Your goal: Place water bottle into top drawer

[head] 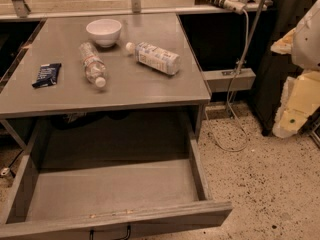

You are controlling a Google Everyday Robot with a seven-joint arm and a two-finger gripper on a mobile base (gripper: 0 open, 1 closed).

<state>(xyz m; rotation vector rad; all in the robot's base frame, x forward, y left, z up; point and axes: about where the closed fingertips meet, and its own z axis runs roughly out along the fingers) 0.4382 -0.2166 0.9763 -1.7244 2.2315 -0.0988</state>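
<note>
Here's the grey table [150, 86], and the water bottle [93, 64] is lying flat on its side on the left half of the top. Its white cap points toward the near edge and the thin label band wraps around its middle. It's clear of everything around it. The white bowl [104, 31] sits upright just beyond it on the far side. To its right lies the opaque white-labelled bottle [156, 58], also on its side and angled, with its cap toward the bowl. Over at the left edge there's a small dark blue packet [47, 75], well apart from the bottles.

Below the tabletop, the top drawer [150, 218] is pulled right out toward us. It's wide and shallow, its grey floor is bare, and the small dark handle peeks out at the bottom of the front panel. The water bottle is on the table, not in the drawer.

The gripper [296, 106] is far off to the right, a pale shape at the edge of view over the speckled floor [260, 179]. It's well away from the table and touches nothing there. It's open. A thin cable [243, 49] hangs down between it and the table.
</note>
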